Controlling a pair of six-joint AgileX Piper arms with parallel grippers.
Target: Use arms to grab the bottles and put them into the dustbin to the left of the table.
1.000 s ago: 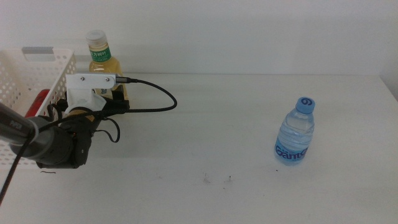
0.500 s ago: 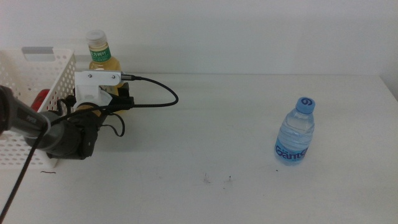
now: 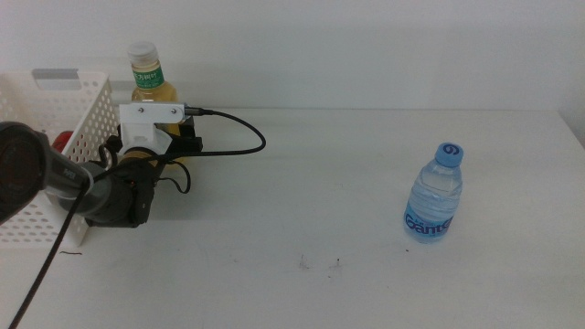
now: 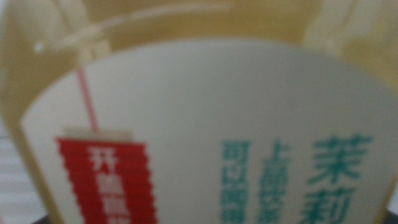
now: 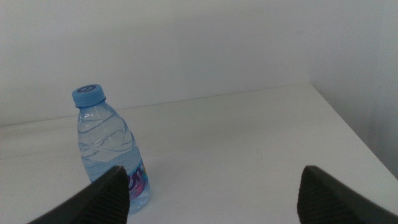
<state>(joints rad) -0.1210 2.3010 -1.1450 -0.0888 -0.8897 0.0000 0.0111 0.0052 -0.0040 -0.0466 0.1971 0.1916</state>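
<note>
The yellow tea bottle (image 3: 148, 84) with a cream cap stands upright at the far left, next to the white perforated dustbin (image 3: 55, 114). My left gripper (image 3: 175, 144) is at the bottle's lower body, mostly hidden behind its white housing. In the left wrist view the tea bottle's label (image 4: 205, 143) fills the picture and no jaw shows clearly. The clear, blue-capped water bottle (image 3: 433, 196) stands upright on the right of the table. In the right wrist view my right gripper (image 5: 211, 173) is open, with the water bottle (image 5: 109, 152) a short way ahead of one jaw. Something red (image 3: 62, 142) lies in the dustbin.
A black cable (image 3: 239, 137) loops from the left arm's housing over the white table (image 3: 302, 201). A white wall runs along the table's far edge. The table's right edge (image 3: 574, 137) lies beyond the water bottle.
The left arm has moved away from me and slightly right, bringing its gripper up against the tea bottle. The water bottle has not moved.
</note>
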